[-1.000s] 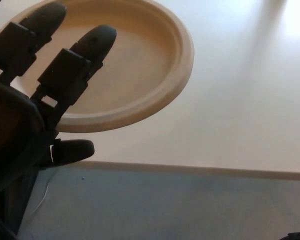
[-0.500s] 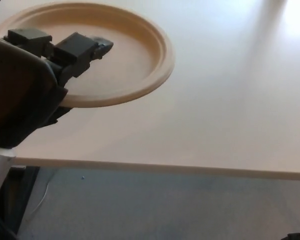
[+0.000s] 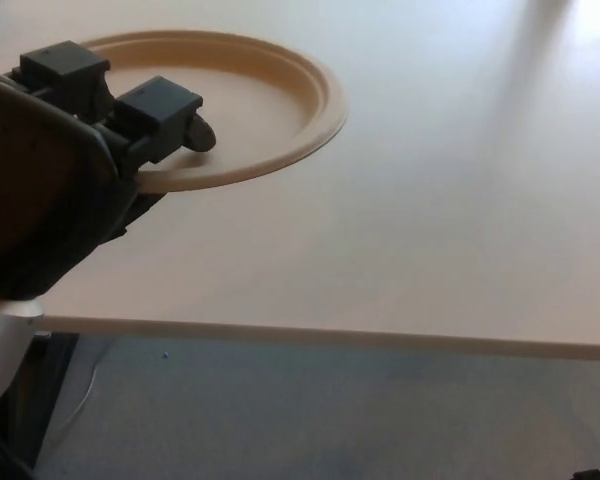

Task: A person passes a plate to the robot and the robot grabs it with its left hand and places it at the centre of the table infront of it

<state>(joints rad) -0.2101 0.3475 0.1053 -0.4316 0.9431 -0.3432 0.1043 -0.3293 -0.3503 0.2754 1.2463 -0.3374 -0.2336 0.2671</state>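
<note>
Gripping the plate (image 3: 280,100) rim, the left hand (image 3: 70,170) hides its near edge above the table (image 3: 430,230).

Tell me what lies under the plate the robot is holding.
Under the plate only the pale table shows, nothing else. The left hand grips its near rim and hides that side; whether the plate touches the table there cannot be seen.

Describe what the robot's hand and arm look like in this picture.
The left hand shows: matte black, with a broad, rounded slab-like back and thick blocky finger segments ending in rounded tips. Below it, a pale, whitish rounded section of the arm is visible. No cables or markings can be made out.
</note>
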